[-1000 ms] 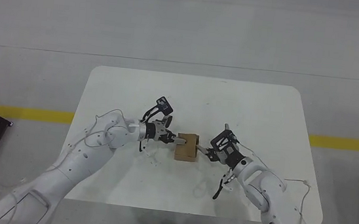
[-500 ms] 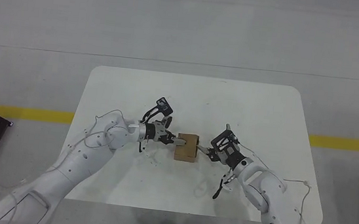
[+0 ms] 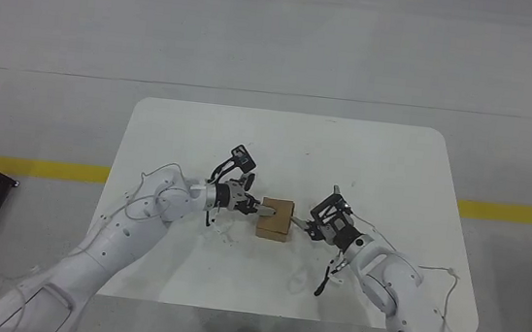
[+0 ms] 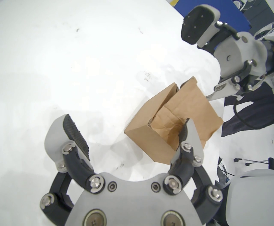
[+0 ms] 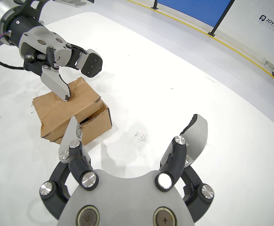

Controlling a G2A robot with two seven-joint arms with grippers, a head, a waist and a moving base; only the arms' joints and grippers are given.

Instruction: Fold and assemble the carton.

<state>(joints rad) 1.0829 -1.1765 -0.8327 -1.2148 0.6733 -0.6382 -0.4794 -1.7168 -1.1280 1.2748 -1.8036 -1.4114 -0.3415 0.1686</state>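
Carton (image 3: 275, 220) on tabletop (image 3: 391, 179) had shifted only slightly. Left tool (image 4: 130, 130) and right tool (image 5: 135, 121), jaws apart, each pressed one finger against its unclosed ends, so folding was unfinished.

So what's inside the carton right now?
Through the open end of the carton, only bare creased cardboard walls show, with one finger of the left gripper at the opening. The folded panels hide the deeper corners.

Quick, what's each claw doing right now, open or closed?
Left claw: open, one finger touching the carton.
Right claw: open, one finger at the carton's open end.
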